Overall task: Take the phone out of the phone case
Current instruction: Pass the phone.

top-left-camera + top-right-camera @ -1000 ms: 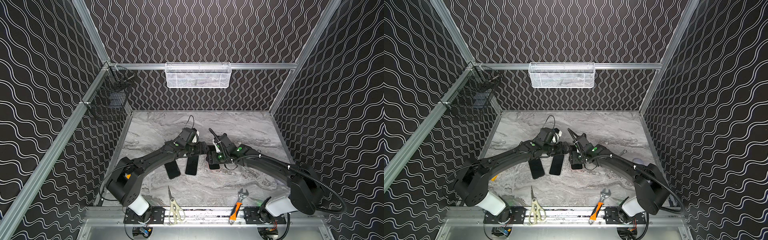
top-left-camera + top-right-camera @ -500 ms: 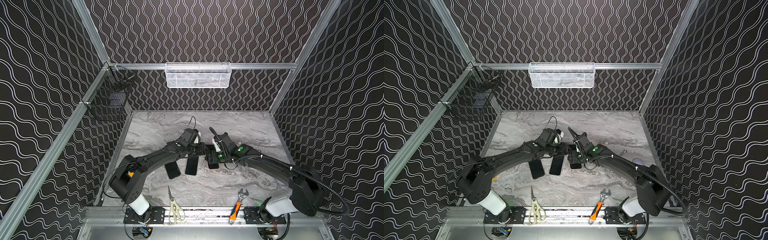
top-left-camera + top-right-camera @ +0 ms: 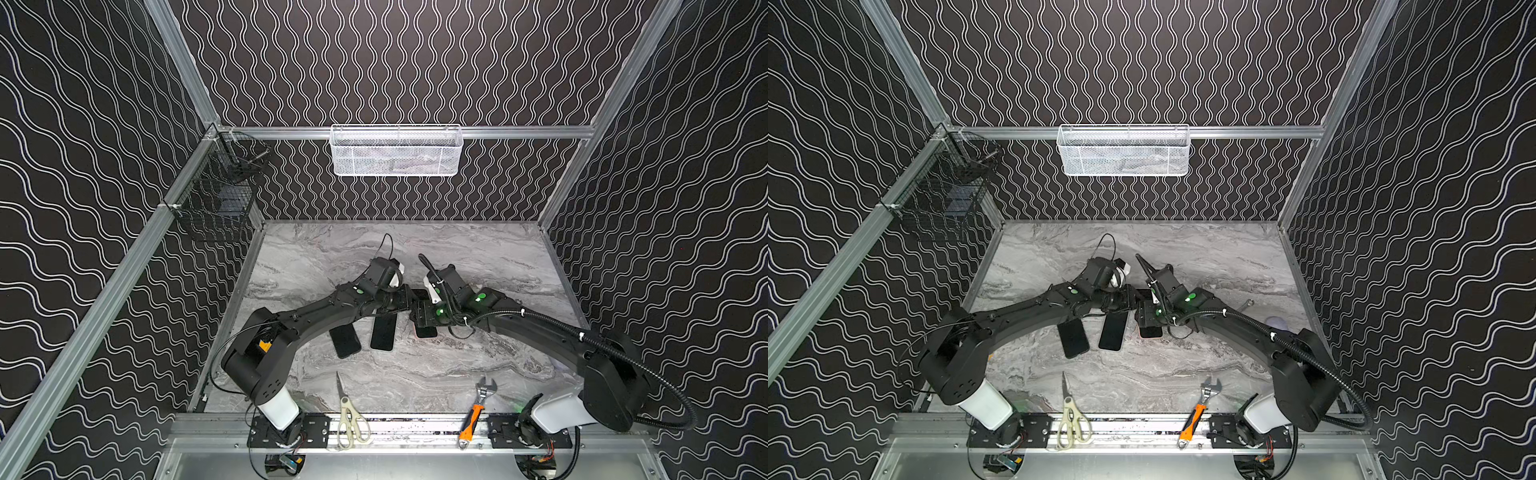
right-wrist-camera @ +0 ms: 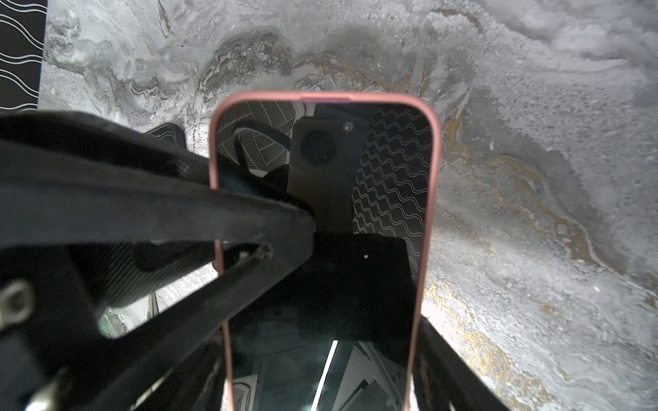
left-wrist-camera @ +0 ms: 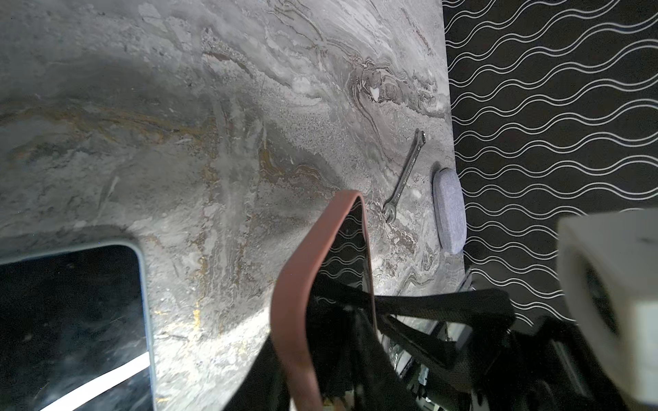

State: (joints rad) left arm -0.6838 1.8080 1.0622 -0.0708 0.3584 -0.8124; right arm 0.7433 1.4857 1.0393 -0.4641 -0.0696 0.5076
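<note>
Black-screened phone (image 4: 356, 170) in pink rubber case (image 4: 432, 185), clamped across its width in right claw (image 3: 423, 319); left claw (image 3: 408, 302), narrow, pinches the case's rim.

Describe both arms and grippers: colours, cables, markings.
Both arms are matte black with white base housings and green indicator lights. The left arm carries a thin looping cable; the right arm a ribbed black conduit with white ties. Fingers are black lattice.
</note>
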